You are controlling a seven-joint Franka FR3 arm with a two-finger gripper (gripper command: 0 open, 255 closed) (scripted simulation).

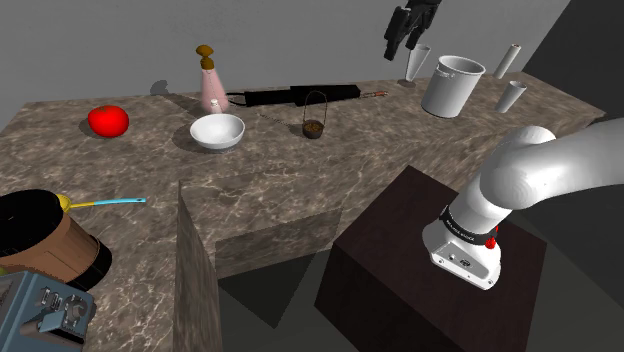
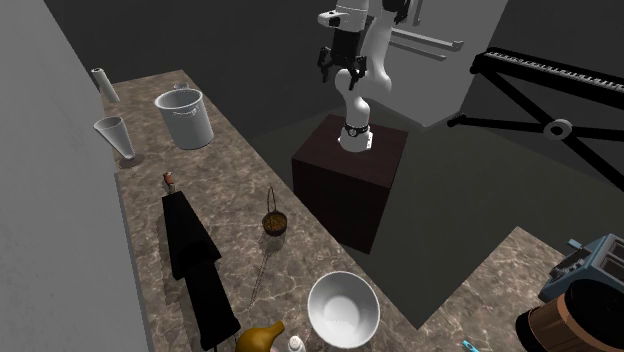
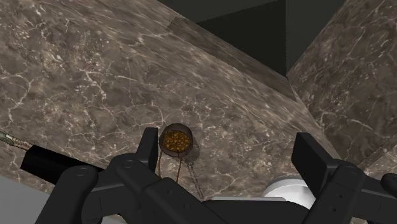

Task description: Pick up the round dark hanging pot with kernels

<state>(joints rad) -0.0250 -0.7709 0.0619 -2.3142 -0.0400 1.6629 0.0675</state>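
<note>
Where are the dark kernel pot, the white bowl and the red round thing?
Small round dark pot with kernels (image 1: 313, 129): shoulder view, its body.
Round white bowl (image 1: 217, 131): shoulder view, its inside.
Shiny red round thing (image 1: 108, 121): shoulder view, its middle.

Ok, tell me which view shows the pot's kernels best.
The wrist view: it looks down into the pot, so the golden kernels show inside its rim. The shoulder view shows the pot side-on, handle upright, kernels hardly showing. The second exterior view shows the pot from above, far off, kernels a brown patch.
</note>
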